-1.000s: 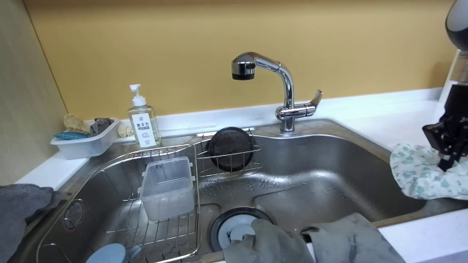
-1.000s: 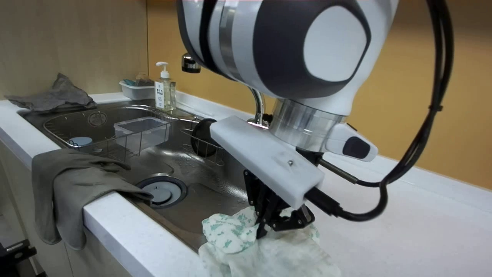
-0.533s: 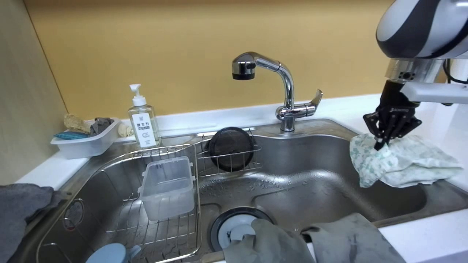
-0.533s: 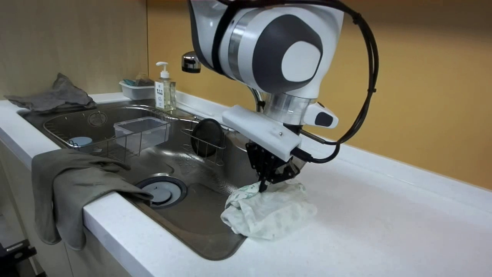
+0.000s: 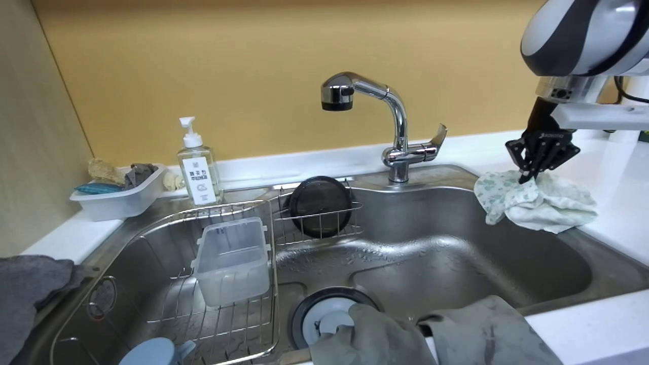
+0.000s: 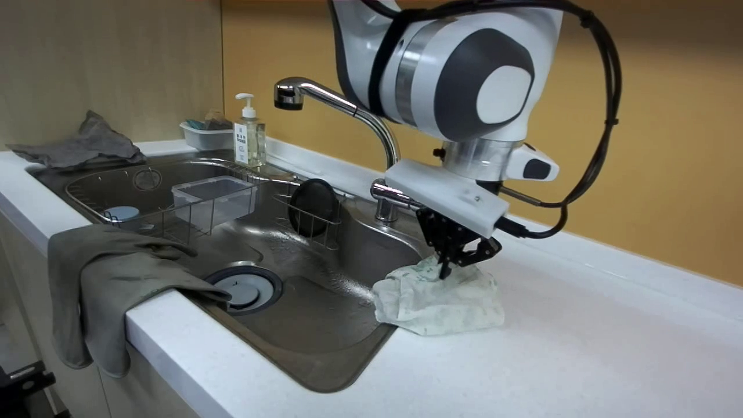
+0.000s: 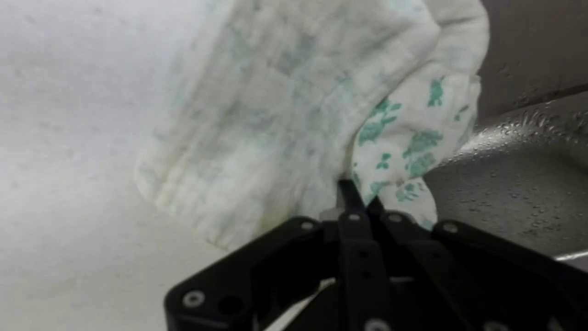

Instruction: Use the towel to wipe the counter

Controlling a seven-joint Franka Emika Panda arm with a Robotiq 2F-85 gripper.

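Note:
The towel is white with green print. It lies bunched over the sink's side rim and the counter beside it, in both exterior views (image 5: pixel 555 205) (image 6: pixel 435 305). In the wrist view the towel (image 7: pixel 275 115) fills the middle. My gripper (image 6: pixel 444 271) points down at the towel, fingers shut on a fold of it; the gripper also shows in an exterior view (image 5: pixel 526 178) and the wrist view (image 7: pixel 360 195). The white counter (image 6: pixel 551 366) extends beside the towel. One towel edge overhangs the sink basin. The pinched cloth between the fingertips is mostly hidden.
The steel sink (image 5: pixel 507 274) holds a wire rack with a clear plastic box (image 5: pixel 233 263). A chrome faucet (image 6: pixel 386 145) stands close behind my gripper. Grey cloths (image 6: pixel 127 273) drape over the front edge. A soap bottle (image 5: pixel 200 172) stands at the back.
My gripper has dragged the towel along the counter beside the sink, from near the front edge toward the back wall and faucet. The towel has bunched up more. The grip stays shut.

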